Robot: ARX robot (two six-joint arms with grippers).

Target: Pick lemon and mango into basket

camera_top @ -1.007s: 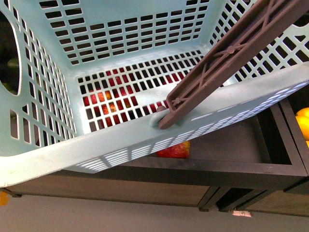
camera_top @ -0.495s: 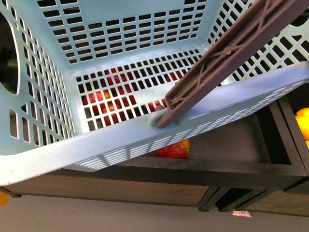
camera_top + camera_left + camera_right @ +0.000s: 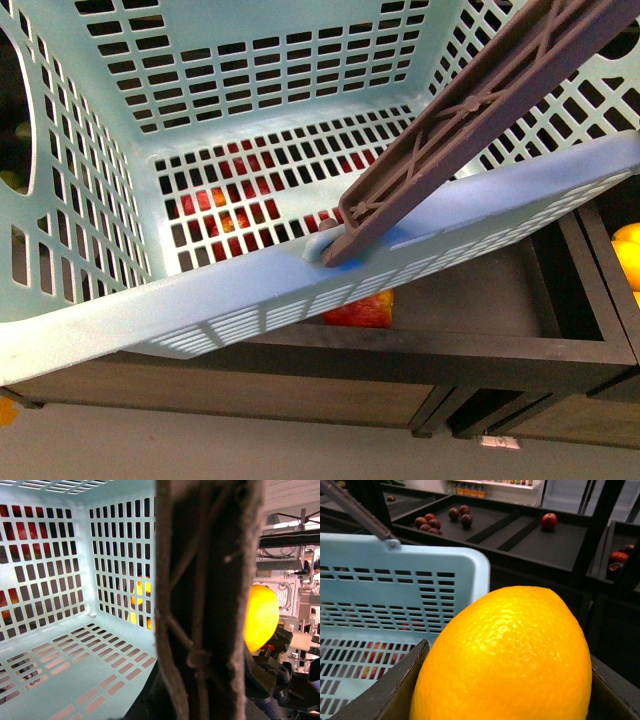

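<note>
The surface below is not a table but dark display trays, with low walls between them, standing over a pale grey floor. In the room behind I see more such trays. One carries dark red fruits and another a single red apple, and far back there is a lit shelf of bottles.

The basket fills most of the front view. It is tilted, its brown handle crosses it on a slant, and nothing lies inside. A red fruit lies in the tray under it, partly seen through the slots.

The front view does not show the lemon at all. The right wrist view shows it very large, pinched in my right claw between the two dark fingers. It is outside the basket, near the rim of one wall. The left wrist view shows the same lemon from the other side, beyond the handle, and also the basket's bare slotted base.

The front view shows a yellow-orange fruit at its right edge, in a neighbouring tray. It is cut off, so it is perhaps the mango, but I am not sure.

For my left claw I cannot tell its state, because the blurred handle covers the middle of its own camera.
</note>
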